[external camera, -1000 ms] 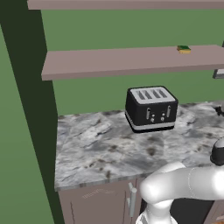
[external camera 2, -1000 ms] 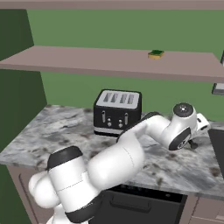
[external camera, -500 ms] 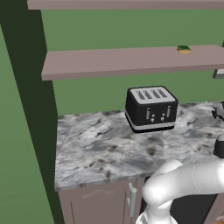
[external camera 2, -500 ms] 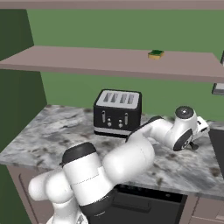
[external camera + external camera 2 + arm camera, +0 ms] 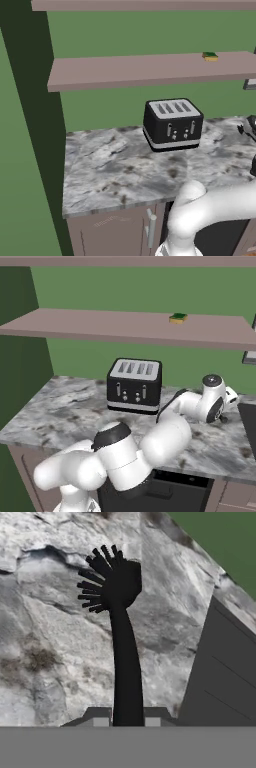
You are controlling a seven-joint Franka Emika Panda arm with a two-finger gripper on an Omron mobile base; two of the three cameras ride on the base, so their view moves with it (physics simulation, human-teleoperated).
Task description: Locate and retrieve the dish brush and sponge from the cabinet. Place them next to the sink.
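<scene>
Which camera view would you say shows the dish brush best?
The hand view: the brush runs up its middle, handle and bristled head clear above the counter. The left base view catches a dark bit at its right edge; the right base view hides it.

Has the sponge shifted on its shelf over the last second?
No. The sponge sits at the same spot on the shelf board, above and right of the toaster, as before; only the arm has moved.

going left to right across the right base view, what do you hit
dark green side panel → toaster → sponge up on the shelf → the arm's wrist over the marble counter
</scene>
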